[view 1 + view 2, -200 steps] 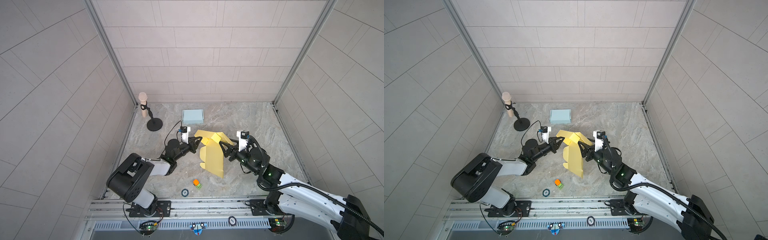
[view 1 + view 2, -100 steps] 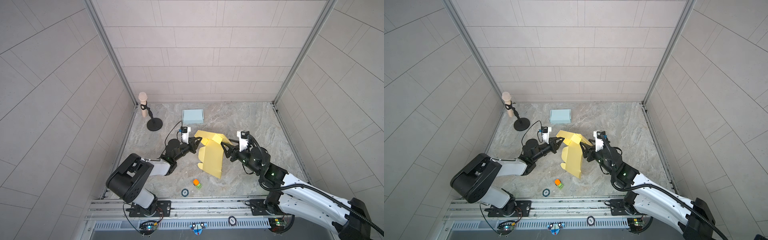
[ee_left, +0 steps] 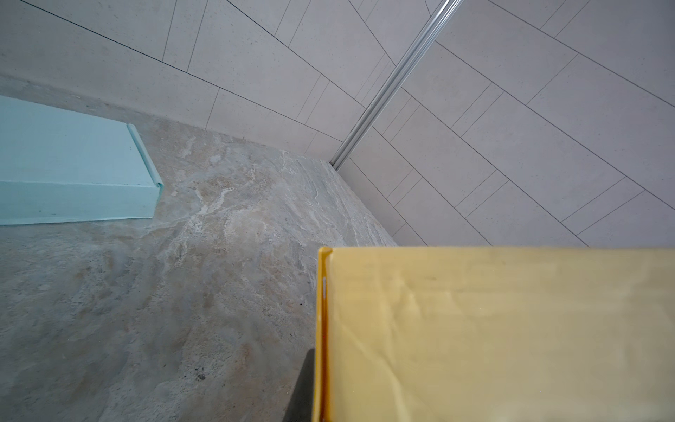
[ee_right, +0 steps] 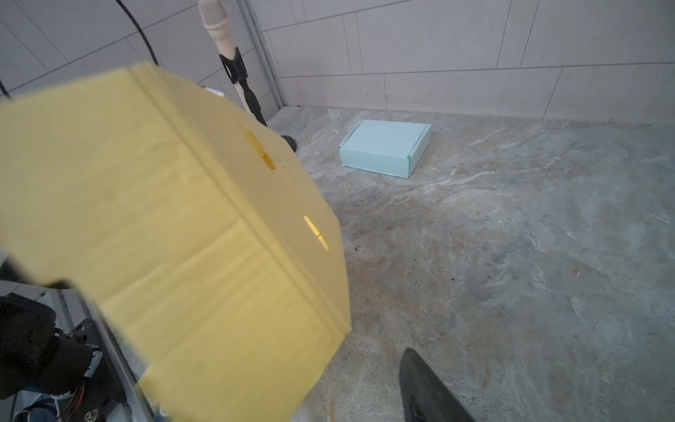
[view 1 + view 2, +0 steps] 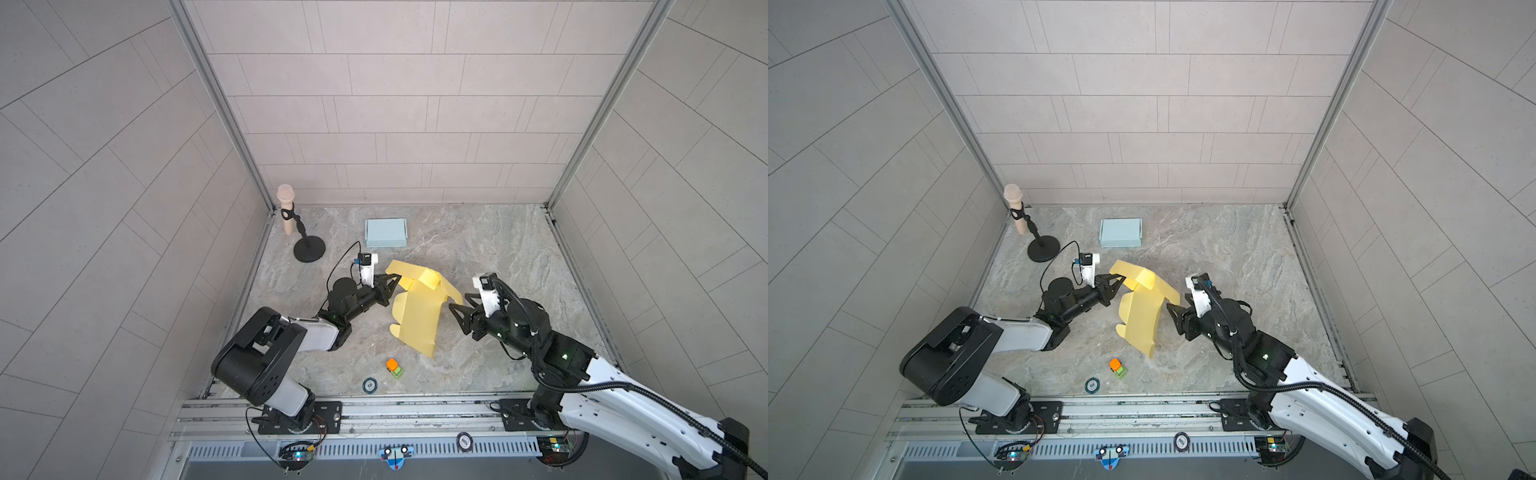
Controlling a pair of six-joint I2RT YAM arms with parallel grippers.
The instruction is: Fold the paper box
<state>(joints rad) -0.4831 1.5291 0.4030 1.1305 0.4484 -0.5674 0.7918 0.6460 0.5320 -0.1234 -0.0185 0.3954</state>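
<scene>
As before, left jaws clenched on the paper box [image 5: 417, 320]; right jaws released, seemingly farther from its edge.

There were two boxes (a yellow box [image 5: 417, 320], a pale blue box [image 5: 385, 232]), one microphone [image 5: 286, 203], one toy [image 5: 395, 368], one token [image 5: 369, 385].

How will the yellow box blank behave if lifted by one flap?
Probably floppy: the yellow box blank bends along its creases, partly standing. Likely light: the left end effector holds it up by one flap. May tip; little rests on the table.
</scene>
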